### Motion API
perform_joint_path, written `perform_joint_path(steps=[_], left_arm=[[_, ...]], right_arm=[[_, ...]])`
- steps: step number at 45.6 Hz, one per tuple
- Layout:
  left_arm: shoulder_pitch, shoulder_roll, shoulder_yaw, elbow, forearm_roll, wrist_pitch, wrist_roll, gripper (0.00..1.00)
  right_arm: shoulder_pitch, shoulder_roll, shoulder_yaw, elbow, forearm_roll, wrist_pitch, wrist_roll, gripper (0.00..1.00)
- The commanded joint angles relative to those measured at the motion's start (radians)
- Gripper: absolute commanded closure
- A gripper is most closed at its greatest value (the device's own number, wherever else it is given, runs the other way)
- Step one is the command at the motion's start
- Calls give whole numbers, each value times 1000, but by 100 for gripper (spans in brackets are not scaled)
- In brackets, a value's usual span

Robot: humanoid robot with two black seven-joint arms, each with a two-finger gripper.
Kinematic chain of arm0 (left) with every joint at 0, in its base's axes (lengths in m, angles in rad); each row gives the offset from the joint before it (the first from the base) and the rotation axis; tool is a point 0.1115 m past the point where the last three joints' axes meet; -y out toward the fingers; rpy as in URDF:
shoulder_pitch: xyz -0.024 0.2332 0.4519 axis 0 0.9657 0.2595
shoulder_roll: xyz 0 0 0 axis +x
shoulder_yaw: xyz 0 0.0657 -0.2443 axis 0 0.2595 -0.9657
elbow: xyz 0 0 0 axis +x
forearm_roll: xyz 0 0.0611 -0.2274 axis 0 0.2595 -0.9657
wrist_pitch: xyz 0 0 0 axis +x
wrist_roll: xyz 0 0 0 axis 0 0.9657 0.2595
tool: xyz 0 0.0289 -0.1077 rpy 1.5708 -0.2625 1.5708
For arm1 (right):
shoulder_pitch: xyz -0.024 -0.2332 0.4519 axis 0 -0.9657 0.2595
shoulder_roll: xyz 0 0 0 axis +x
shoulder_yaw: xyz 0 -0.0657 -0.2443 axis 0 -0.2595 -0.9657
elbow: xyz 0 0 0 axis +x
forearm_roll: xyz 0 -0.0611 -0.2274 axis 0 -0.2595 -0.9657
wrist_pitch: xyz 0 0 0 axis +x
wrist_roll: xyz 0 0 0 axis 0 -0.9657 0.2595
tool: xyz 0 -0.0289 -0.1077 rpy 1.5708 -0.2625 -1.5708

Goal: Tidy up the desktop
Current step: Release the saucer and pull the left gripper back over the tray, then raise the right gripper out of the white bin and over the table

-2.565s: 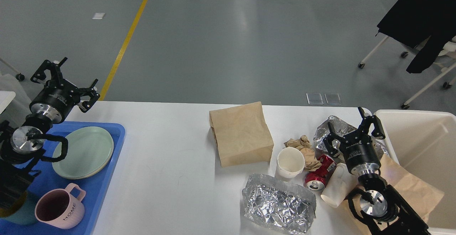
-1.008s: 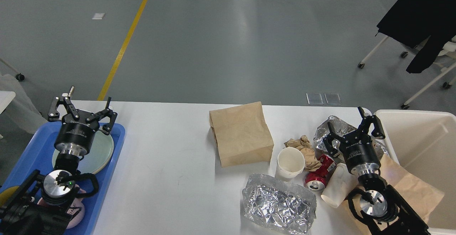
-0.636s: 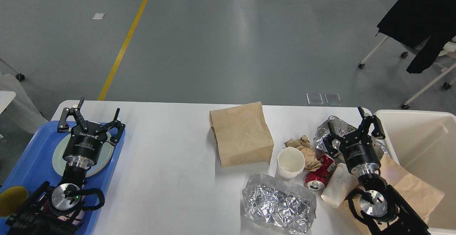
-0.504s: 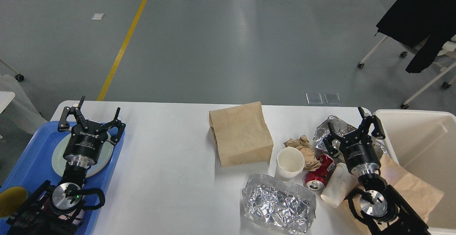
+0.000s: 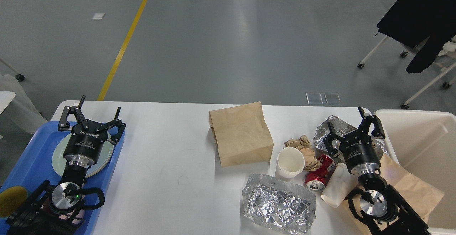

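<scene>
A: While both hang over the wide white matte desktop (image 5: 171, 178), are they spread?

B: Yes. Left gripper (image 5: 93, 115) gapes above the pale green plate (image 5: 104, 156); right gripper (image 5: 352, 128) gapes beside crumpled silver foil (image 5: 333, 127).

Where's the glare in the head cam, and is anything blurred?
Head view: overhead lights smear pale streaks on the grey floor; the crumpled foil throws bright specular spots; the desktop is evenly lit with soft shadows. Focus is sharp throughout, no motion blur on the left tool or the right tool.
</scene>
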Motion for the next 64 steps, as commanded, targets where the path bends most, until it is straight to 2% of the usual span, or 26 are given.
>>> perform_joint_path(steps=[1, 22, 30, 32, 38, 40, 53, 64], left_arm=[[0, 0, 0, 0, 0, 0, 0, 4], [0, 0, 0, 0, 0, 0, 0, 3], [0, 0, 0, 0, 0, 0, 0, 3], [0, 0, 0, 0, 0, 0, 0, 3], [0, 0, 0, 0, 0, 0, 0, 3], [0, 0, 0, 0, 0, 0, 0, 3], [0, 0, 0, 0, 0, -2, 0, 3], [0, 0, 0, 0, 0, -2, 0, 3]], right_arm=[[0, 0, 0, 0, 0, 0, 0, 0], [0, 0, -1, 0, 0, 0, 0, 0], [20, -5, -11, -20, 0, -5, -20, 0], [37, -5, -18, -28, 1, -5, -46, 0], [64, -15, -23, -15, 44, -21, -244, 0], [80, -28, -24, -15, 59, -26, -273, 0], [116, -74, -24, -17, 63, -14, -249, 0], [101, -97, -11, -26, 70, -11, -252, 0]])
